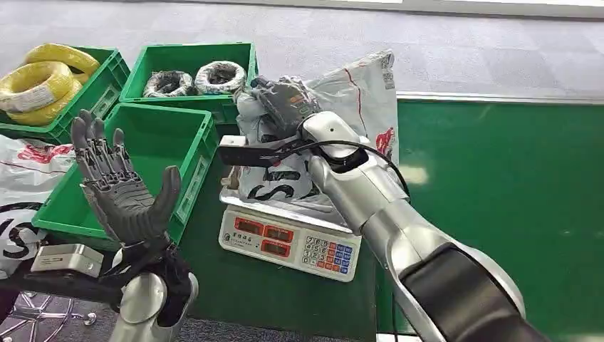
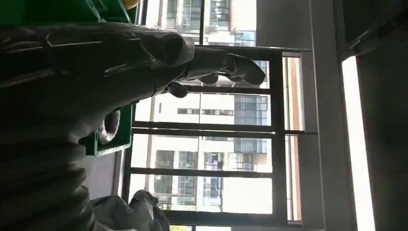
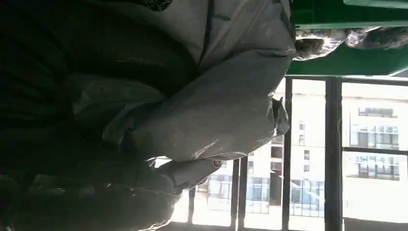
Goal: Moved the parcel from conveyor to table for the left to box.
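Observation:
A white plastic parcel (image 1: pixel 356 92) with black and red print stands on end, its lower part on the steel plate of a weighing scale (image 1: pixel 288 242). My right hand (image 1: pixel 283 100) grips the parcel's upper left side from the side. In the right wrist view the crumpled parcel (image 3: pixel 226 96) lies close against the hand. My left hand (image 1: pixel 117 189) is raised at the left with fingers spread and palm facing right, holding nothing. Seen from the left wrist, the left hand (image 2: pixel 96 72) stretches out flat against a window.
An empty green crate (image 1: pixel 153 135) stands just behind my left hand. Behind it are a crate of wrapped coils (image 1: pixel 189 60) and a crate of yellow cable (image 1: pixel 43 85). More white bags (image 1: pixel 21 164) lie far left. The green conveyor (image 1: pixel 513 199) runs along the right.

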`<state>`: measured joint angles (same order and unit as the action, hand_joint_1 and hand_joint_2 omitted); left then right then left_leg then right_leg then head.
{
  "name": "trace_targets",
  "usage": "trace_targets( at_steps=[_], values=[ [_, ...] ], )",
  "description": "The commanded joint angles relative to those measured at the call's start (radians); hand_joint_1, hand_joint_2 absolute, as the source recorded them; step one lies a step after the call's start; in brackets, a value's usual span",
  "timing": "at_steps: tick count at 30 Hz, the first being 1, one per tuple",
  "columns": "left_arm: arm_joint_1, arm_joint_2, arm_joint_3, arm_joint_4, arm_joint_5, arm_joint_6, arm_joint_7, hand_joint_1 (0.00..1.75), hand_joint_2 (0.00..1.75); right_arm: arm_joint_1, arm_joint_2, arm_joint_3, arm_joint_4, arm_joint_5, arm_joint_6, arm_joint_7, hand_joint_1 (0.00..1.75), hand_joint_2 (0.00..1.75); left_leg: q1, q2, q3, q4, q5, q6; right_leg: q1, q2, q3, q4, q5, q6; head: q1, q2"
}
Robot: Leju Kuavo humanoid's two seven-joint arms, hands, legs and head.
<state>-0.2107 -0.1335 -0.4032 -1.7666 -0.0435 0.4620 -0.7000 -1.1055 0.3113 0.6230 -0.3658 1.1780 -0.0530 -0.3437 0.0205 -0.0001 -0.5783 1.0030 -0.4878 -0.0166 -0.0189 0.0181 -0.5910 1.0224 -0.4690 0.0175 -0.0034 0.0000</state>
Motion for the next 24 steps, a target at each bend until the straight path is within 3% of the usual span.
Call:
trace_targets(
  at_steps=[1,2,16,24],
  values=[
    [-0.049,0.012,-0.008,0.063,0.001,-0.002,0.002,0.00,1.75,0.000,0.024,0.034,0.055,-0.002,-0.025,-0.005,0.14,1.75,0.000,-0.001,0.001,-0.001,0.001,0.001,0.000,-0.003,0.001,-0.001,0.000,-0.001,0.000,0.000],
    [-0.055,0.013,-0.011,0.068,0.002,-0.002,0.002,0.00,1.75,0.006,0.021,0.036,0.058,-0.002,-0.034,0.001,0.00,1.75,0.000,-0.001,0.001,-0.001,0.001,0.001,0.000,-0.002,0.001,0.000,0.000,-0.001,0.000,0.000],
    [-0.055,0.013,-0.011,0.068,0.002,-0.002,0.002,0.00,1.75,0.006,0.021,0.036,0.058,-0.002,-0.034,0.001,0.00,1.75,0.000,-0.001,0.000,-0.001,0.001,0.001,0.000,-0.003,0.000,0.000,0.000,-0.001,0.000,0.000],
    [-0.074,0.011,-0.010,0.069,0.006,-0.002,0.002,0.00,1.75,-0.015,-0.032,0.017,0.036,0.000,-0.172,0.055,0.00,1.75,0.000,-0.003,0.000,-0.001,0.001,0.001,0.000,-0.005,0.001,-0.001,0.000,-0.001,0.000,0.000]
  ],
)
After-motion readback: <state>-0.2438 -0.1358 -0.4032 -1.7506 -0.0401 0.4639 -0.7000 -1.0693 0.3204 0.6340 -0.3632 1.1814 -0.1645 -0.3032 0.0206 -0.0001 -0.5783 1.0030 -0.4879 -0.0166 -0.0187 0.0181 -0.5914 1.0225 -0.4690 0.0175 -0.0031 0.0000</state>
